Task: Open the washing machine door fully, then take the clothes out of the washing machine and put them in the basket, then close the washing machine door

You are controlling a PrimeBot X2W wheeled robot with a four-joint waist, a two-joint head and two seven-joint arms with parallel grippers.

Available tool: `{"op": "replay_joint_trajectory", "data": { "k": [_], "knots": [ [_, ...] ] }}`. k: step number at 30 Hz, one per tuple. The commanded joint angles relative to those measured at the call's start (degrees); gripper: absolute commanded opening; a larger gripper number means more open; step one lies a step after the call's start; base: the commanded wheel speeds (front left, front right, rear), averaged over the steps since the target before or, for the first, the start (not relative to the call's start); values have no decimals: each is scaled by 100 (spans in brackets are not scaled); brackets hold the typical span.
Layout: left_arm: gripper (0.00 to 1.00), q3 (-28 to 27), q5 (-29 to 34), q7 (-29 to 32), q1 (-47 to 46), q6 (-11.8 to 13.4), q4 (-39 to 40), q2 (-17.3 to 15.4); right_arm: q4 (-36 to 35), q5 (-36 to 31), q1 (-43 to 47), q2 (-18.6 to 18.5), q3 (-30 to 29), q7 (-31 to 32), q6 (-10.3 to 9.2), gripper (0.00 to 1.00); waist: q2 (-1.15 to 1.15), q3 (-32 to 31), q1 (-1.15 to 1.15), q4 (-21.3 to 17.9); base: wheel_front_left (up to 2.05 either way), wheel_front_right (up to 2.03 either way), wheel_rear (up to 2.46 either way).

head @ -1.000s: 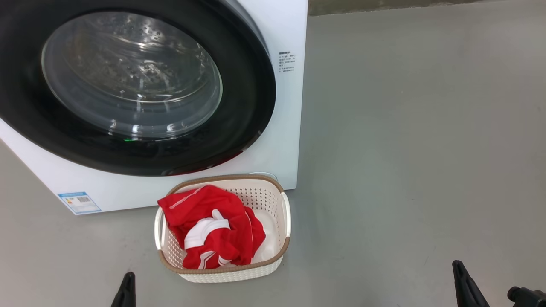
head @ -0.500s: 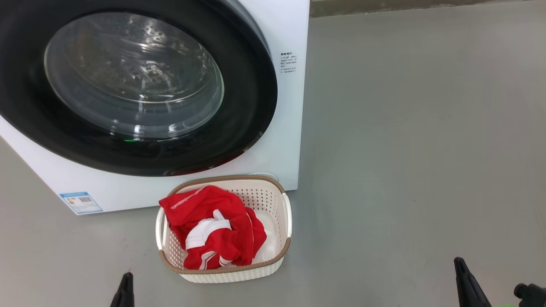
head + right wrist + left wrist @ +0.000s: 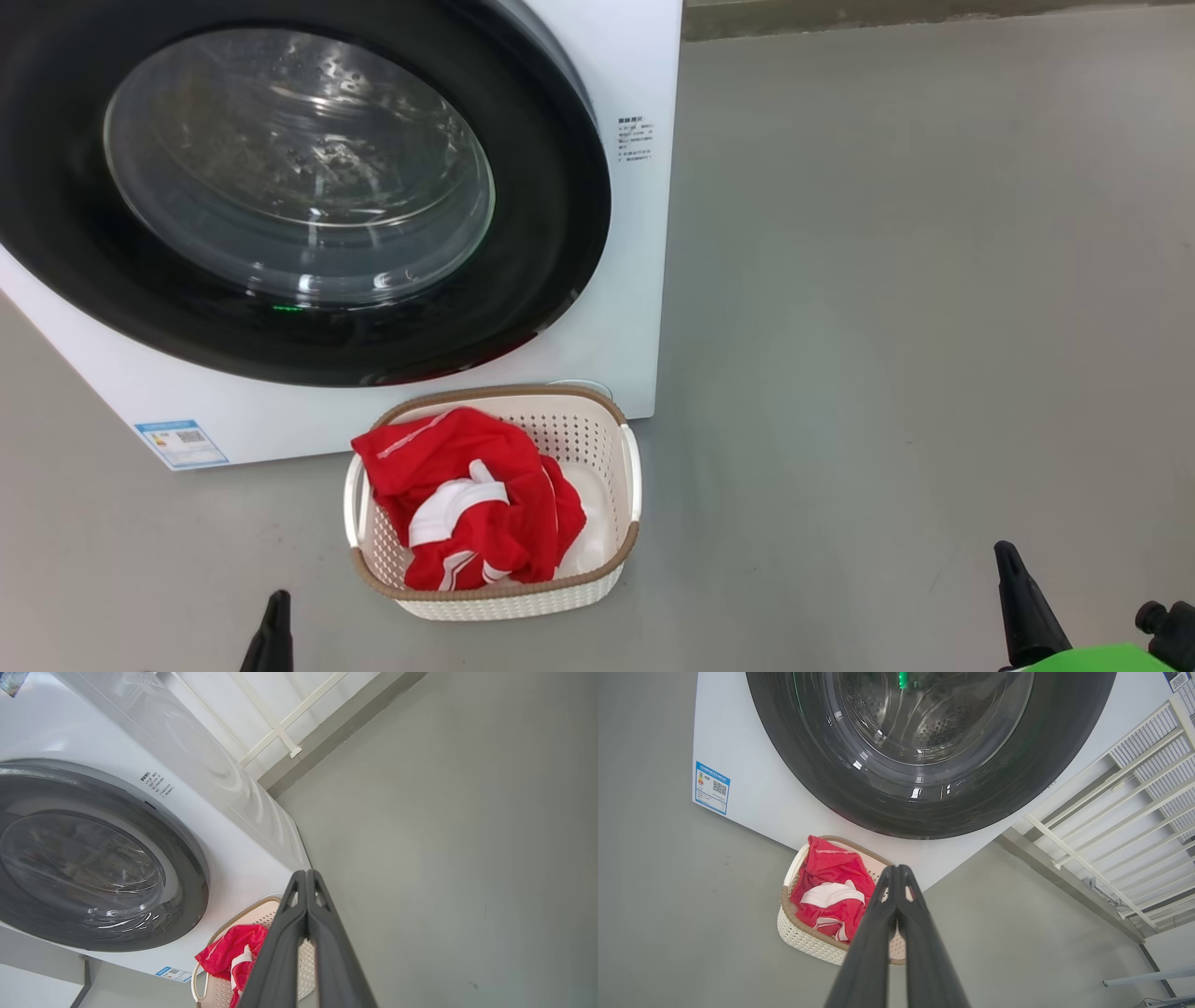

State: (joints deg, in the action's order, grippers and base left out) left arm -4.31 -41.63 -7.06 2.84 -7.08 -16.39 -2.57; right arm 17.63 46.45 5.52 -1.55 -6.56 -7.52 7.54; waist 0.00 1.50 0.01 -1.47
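Note:
The white washing machine (image 3: 597,355) fills the upper left of the head view, and its black-rimmed glass door (image 3: 299,168) lies flat against the front. On the floor just before it stands the cream basket (image 3: 597,439), holding the red clothes (image 3: 467,504) with white trim. My left gripper (image 3: 273,635) pokes up at the bottom left, shut and empty, well short of the basket. My right gripper (image 3: 1018,597) is shut at the bottom right, far from everything. In the left wrist view the left gripper (image 3: 896,870) points at the basket (image 3: 803,942) and clothes (image 3: 826,877). The right gripper (image 3: 306,875) shows its fingers pressed together.
Grey floor (image 3: 915,327) spreads wide to the right of the machine. A blue label (image 3: 182,443) sits on the machine's lower left front. A white railing (image 3: 1125,812) stands beyond the machine's side. A green edge (image 3: 1102,661) shows at the bottom right.
The whole head view has shifted slightly, so the camera moved. The right gripper tip stands a little higher and the left about as high as before in view. Door, basket and clothes are unmoved.

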Motion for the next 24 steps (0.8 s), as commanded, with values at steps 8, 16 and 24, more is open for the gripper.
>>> {"op": "replay_joint_trajectory", "data": {
  "k": [8,16,24],
  "knots": [
    [0,-108,-588,148,-314,-17,164,-48,-180,528,-322,-92,13,163,-2,0,0,-13,0,15,0,0,0],
    [0,-121,-1073,280,-378,-20,172,-47,-199,967,-414,-97,11,298,-2,0,0,-26,0,29,0,0,0],
    [0,-134,-1559,412,-442,-23,179,-45,-219,1408,-507,-101,10,433,-2,0,0,-39,0,44,0,0,0]
  ]
}}
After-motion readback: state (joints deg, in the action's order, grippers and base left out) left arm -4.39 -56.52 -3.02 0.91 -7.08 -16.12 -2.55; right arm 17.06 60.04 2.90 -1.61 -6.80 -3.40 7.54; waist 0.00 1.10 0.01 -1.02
